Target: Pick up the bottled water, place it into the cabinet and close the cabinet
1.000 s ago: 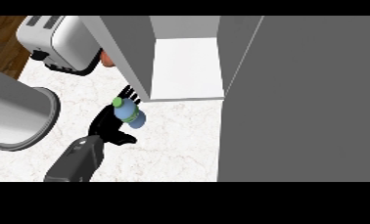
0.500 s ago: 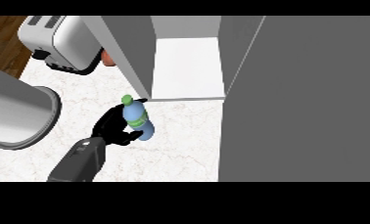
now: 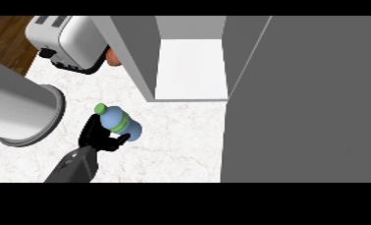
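The bottled water (image 3: 121,124) is light blue with a green band and a green cap, and it tilts with the cap toward the upper left. My left hand (image 3: 96,136) is curled round its lower side above the white marble counter (image 3: 181,135), left of the cabinet's front. The cabinet (image 3: 190,67) stands open and shows a white shelf inside. Its grey door (image 3: 297,101) swings out on the right. My right hand does not show.
A silver toaster (image 3: 65,42) stands at the back left. A large grey round vessel (image 3: 25,113) sits at the left edge, close to my left forearm. Something orange-red (image 3: 114,58) peeks out beside the cabinet's left wall (image 3: 138,54).
My left hand has closed round the bottle and carried it a little left and toward me, away from the cabinet's front edge.
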`<move>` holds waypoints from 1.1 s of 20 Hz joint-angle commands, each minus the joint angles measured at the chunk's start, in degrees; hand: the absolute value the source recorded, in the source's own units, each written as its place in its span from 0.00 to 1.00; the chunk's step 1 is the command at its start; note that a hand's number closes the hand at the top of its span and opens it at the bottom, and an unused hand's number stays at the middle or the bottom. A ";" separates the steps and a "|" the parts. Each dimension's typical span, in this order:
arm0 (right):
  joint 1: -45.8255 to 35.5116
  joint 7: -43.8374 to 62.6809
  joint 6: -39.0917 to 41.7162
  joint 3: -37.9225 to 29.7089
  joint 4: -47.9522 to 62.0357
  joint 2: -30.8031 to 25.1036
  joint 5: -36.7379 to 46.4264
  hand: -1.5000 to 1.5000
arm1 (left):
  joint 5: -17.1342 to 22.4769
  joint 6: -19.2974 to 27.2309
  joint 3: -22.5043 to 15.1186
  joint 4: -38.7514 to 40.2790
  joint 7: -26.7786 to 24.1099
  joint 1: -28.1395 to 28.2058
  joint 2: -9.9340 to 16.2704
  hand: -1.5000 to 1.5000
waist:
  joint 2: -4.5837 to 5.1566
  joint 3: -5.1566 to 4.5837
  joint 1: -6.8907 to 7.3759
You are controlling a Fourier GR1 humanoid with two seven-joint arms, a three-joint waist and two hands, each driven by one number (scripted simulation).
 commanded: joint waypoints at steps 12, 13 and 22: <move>1.67 1.56 -0.74 1.16 -3.30 -0.63 -0.89 0.00 | 9.25 -5.93 2.73 -11.25 0.87 8.64 -0.60 1.00 | -0.37 0.10 0.42; 2.70 -2.03 0.58 2.45 0.19 -0.71 1.80 0.00 | 10.53 -4.16 2.62 -14.14 3.46 9.28 -2.26 1.00 | -0.49 0.15 0.59; 1.12 -1.15 1.09 0.74 0.38 -1.82 -0.02 0.00 | 14.01 4.14 -4.56 -41.45 19.02 18.28 -8.64 1.00 | -0.61 0.19 0.93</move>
